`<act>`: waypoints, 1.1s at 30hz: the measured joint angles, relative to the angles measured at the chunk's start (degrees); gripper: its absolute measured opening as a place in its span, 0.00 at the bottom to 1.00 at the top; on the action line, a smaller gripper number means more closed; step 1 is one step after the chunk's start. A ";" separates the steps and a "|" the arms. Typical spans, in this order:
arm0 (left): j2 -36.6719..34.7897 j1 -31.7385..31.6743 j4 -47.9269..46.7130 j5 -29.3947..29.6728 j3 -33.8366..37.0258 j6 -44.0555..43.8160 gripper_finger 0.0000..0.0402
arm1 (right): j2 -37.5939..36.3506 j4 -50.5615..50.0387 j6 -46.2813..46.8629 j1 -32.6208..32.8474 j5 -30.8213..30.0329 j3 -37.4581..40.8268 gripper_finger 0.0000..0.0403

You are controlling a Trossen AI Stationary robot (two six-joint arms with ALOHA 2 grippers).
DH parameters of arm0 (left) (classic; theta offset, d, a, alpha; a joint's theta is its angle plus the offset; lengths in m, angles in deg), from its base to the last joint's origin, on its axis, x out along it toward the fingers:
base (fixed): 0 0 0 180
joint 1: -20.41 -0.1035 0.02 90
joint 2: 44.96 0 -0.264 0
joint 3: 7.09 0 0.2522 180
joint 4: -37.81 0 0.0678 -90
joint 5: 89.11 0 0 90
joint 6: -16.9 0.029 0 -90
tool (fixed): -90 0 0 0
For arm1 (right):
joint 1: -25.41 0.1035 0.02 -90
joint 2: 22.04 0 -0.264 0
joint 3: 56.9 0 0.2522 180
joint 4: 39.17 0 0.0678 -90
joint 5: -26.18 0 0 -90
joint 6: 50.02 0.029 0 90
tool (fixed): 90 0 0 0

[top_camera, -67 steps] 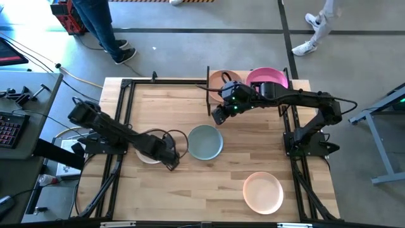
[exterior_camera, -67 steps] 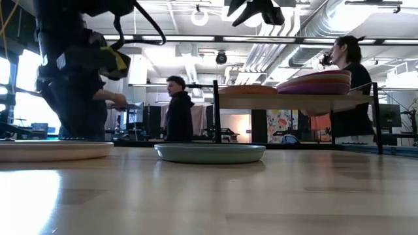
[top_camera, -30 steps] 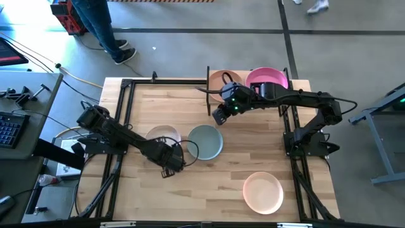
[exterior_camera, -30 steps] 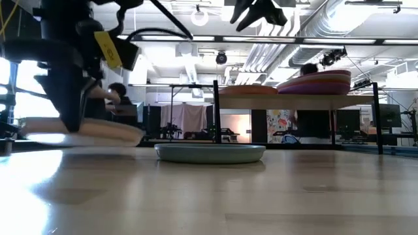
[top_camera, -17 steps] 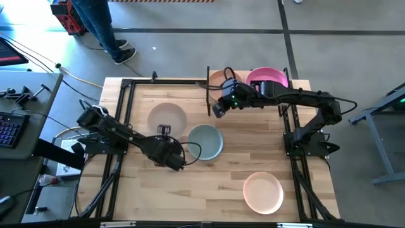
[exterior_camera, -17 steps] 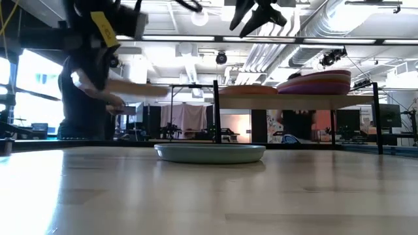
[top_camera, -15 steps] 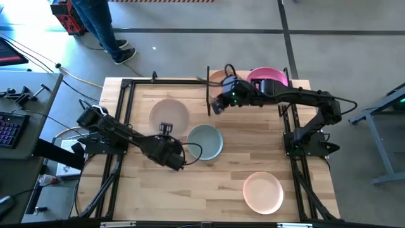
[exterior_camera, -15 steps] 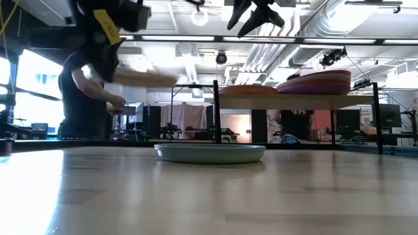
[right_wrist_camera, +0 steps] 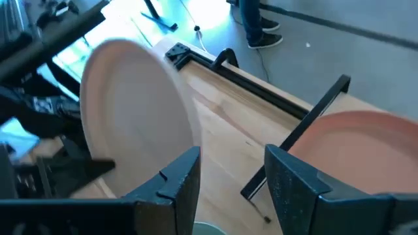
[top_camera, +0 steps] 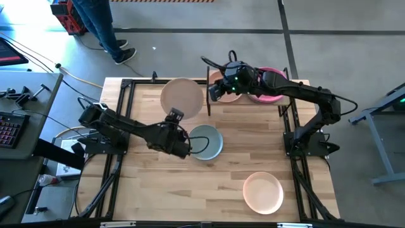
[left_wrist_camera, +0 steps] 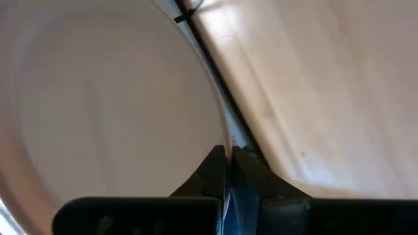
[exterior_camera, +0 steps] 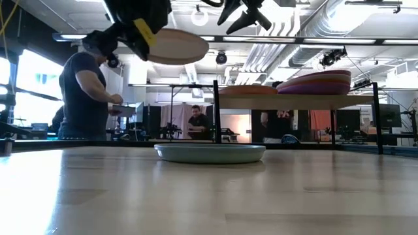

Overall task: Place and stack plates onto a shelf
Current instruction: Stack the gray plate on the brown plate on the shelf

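My left gripper (top_camera: 172, 116) is shut on a cream plate (top_camera: 182, 95), held high above the table, left of the shelf (exterior_camera: 294, 101); the low view shows the plate (exterior_camera: 173, 46) above shelf height. My right gripper (top_camera: 214, 92) hangs open over the shelf's left end, its fingers (right_wrist_camera: 183, 176) pointing toward the cream plate (right_wrist_camera: 130, 111) and touching nothing. On the shelf rest a rust-orange plate (top_camera: 226, 85) and a stack topped by a magenta plate (top_camera: 269, 82). A grey-teal plate (top_camera: 205, 142) and a pale pink plate (top_camera: 263, 192) lie flat on the table. My left gripper pinches the cream plate's rim (left_wrist_camera: 226, 147) between its two fingers, one on each face, at the plate's near edge. The fingers come from the table's near side, slanting downward. The plate is lifted clear of the table, slightly tilted, reaching away from the fingers toward the far edge.
The shelf's black upright (top_camera: 209, 95) stands between the cream plate and the shelf's plates. A black frame (top_camera: 126, 88) runs along the table's edges. People (exterior_camera: 85, 91) stand in the room beyond the table.
My left gripper has risen from table height and gone toward the far edge and the shelf, carrying the cream plate clear of the table to above shelf height. My right gripper has moved toward the table's far edge and slightly left, over the shelf's left end.
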 joint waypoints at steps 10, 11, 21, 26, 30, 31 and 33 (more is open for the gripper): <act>0.00 -3.12 5.20 3.93 -3.48 8.89 0.00 | 0.00 0.81 -5.64 0.01 0.07 0.00 0.37; 0.00 -3.24 6.00 3.98 -3.94 9.62 0.00 | 0.02 0.81 -5.73 0.01 0.07 0.00 0.37; -0.02 -3.55 14.00 4.12 -6.55 16.71 0.01 | 0.00 0.81 -5.52 0.01 0.07 0.00 0.35; -0.02 -3.55 14.17 3.63 -6.55 16.78 0.01 | 0.00 0.79 -3.90 0.01 0.07 0.00 0.19; -0.02 -3.55 14.44 3.54 -6.55 16.74 0.01 | 0.02 0.75 -3.35 0.01 -0.02 0.00 0.03; -0.02 -3.55 14.47 3.56 -6.55 16.76 0.01 | 0.02 0.67 -2.39 0.01 -0.09 0.00 0.02; -0.02 -3.55 14.47 3.55 -6.55 16.76 0.01 | 0.02 0.45 -0.32 0.01 0.06 0.00 0.04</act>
